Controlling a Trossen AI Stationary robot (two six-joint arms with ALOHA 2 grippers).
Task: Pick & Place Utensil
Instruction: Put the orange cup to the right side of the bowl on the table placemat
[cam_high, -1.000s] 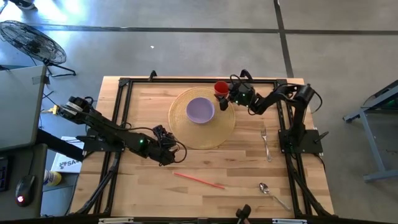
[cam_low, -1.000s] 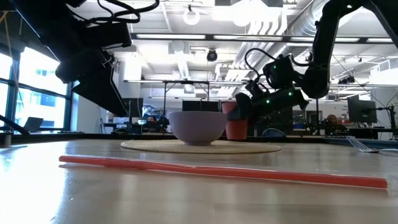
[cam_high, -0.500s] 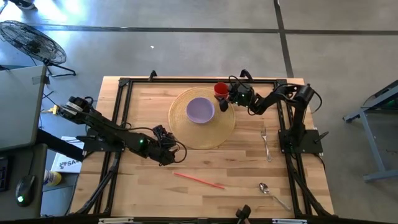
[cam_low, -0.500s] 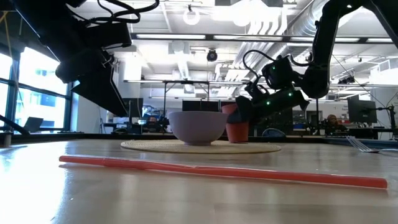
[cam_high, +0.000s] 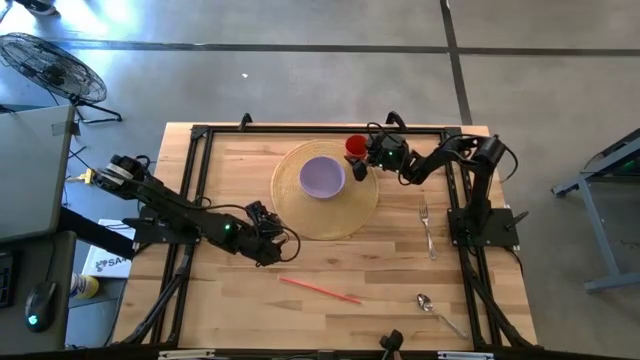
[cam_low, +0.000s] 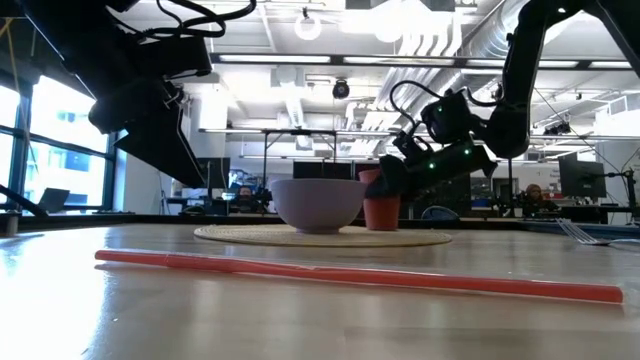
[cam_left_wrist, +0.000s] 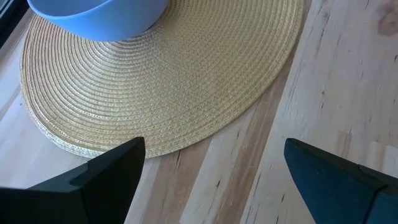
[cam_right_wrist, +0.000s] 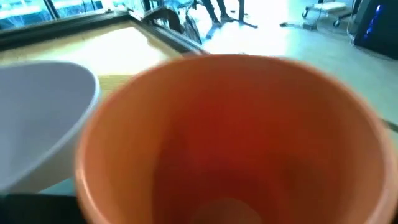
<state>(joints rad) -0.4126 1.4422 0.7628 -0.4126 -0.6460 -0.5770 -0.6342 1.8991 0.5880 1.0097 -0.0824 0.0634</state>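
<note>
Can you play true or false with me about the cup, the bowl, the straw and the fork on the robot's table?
1. The round purple bowl sits on the woven straw placemat. True.
2. The red plastic cup lies tipped over by the silver spoon. False: it stands upright at the placemat's edge, with the right gripper at it.
3. The thin red straw lies on the bare wooden table. True.
4. The silver fork is inside the bowl. False: it lies on the table near the right arm's base.
5. The left gripper holds the straw. False: its fingers are open and empty.
</note>
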